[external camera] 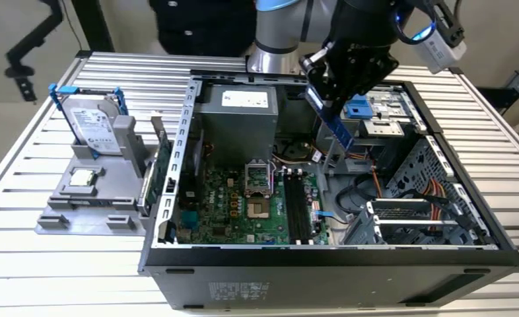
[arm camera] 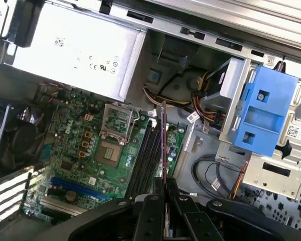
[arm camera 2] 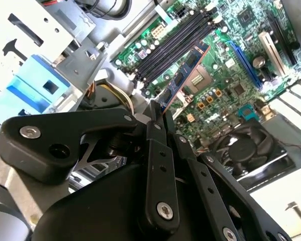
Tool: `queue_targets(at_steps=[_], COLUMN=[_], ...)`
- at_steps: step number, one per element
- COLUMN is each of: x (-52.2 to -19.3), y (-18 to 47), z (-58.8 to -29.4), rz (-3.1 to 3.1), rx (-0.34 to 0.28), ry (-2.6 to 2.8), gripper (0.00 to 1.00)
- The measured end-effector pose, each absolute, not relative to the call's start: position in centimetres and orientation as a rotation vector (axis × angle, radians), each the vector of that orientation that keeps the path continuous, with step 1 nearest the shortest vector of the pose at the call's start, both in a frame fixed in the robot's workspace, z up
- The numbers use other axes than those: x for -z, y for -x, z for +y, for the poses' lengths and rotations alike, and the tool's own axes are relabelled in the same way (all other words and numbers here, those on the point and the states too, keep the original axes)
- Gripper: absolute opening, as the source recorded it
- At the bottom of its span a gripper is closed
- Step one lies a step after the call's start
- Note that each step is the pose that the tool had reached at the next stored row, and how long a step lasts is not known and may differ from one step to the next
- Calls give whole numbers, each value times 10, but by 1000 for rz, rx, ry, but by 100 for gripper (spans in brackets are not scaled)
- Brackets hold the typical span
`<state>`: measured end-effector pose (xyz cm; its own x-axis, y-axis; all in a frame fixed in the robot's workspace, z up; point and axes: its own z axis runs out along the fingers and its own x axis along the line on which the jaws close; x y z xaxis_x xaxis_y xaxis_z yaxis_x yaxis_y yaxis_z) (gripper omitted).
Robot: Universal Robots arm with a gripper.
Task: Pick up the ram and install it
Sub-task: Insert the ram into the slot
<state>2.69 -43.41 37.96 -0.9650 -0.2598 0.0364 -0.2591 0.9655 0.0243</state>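
Black claw (external camera: pixel 323 99) clamped on thin flat bluish ram stick (external camera: pixel 335 125), held edge-down above open black computer case (external camera: pixel 330 256), at 1 o'clock of long black motherboard slots (external camera: pixel 295 205), not seated.

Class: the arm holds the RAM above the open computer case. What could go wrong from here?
1. The fingers pinch the ram near its middle, so it might pivot or slip.
2. It hangs slanted above the memory slots, so it may meet a slot crooked and jam.
3. Cables near the slots' end could snag it.
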Motion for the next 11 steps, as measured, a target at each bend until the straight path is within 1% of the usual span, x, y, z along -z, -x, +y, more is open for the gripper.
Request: queue_targets(at_steps=[11], x=[-379], y=[-27], z=[-434], rz=[-3099], rx=[35], ry=[-171], gripper=[0])
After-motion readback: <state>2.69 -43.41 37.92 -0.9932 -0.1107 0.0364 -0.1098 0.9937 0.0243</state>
